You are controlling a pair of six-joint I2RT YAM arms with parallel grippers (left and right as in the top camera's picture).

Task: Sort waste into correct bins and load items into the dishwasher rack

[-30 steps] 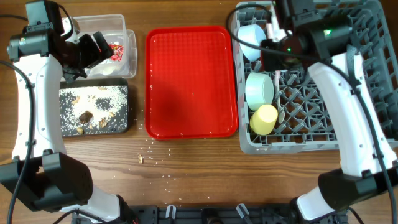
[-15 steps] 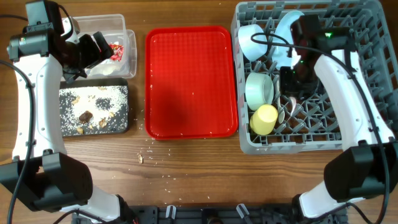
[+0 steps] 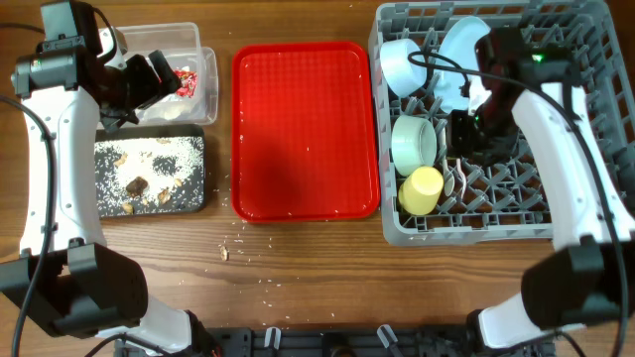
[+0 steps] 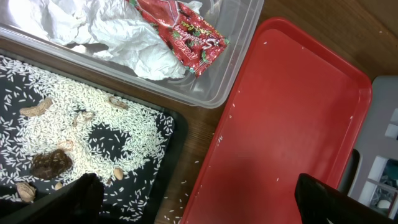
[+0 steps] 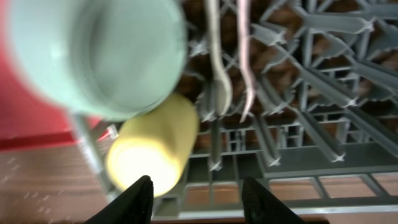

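Note:
My left gripper (image 3: 164,74) hangs open over the edge of the clear tub (image 3: 193,40), with nothing between its fingers (image 4: 81,199). The tub holds crumpled tissue (image 4: 124,37) and a red-and-white wrapper (image 4: 186,31). Rice and brown scraps lie in the black tray (image 3: 149,174). In the grey dishwasher rack (image 3: 575,208) stand a light blue plate (image 3: 458,45), two pale bowls (image 3: 402,64) (image 3: 415,142) and a yellow cup (image 3: 421,190). Two white spoons (image 5: 217,68) lie on the rack's grid. My right gripper (image 5: 200,199) is open and empty above the rack, near the cup (image 5: 152,152).
A flat red tray (image 3: 306,129) lies between the bins and the rack, with a few grains on it. Stray rice and a crumb (image 3: 224,252) dot the wooden table in front of the red tray. The rack's right half holds only upright pegs.
My right arm swung from the rack's back corner toward its middle, uncovering the plate, and its jaws went from shut to open. The left arm has not moved.

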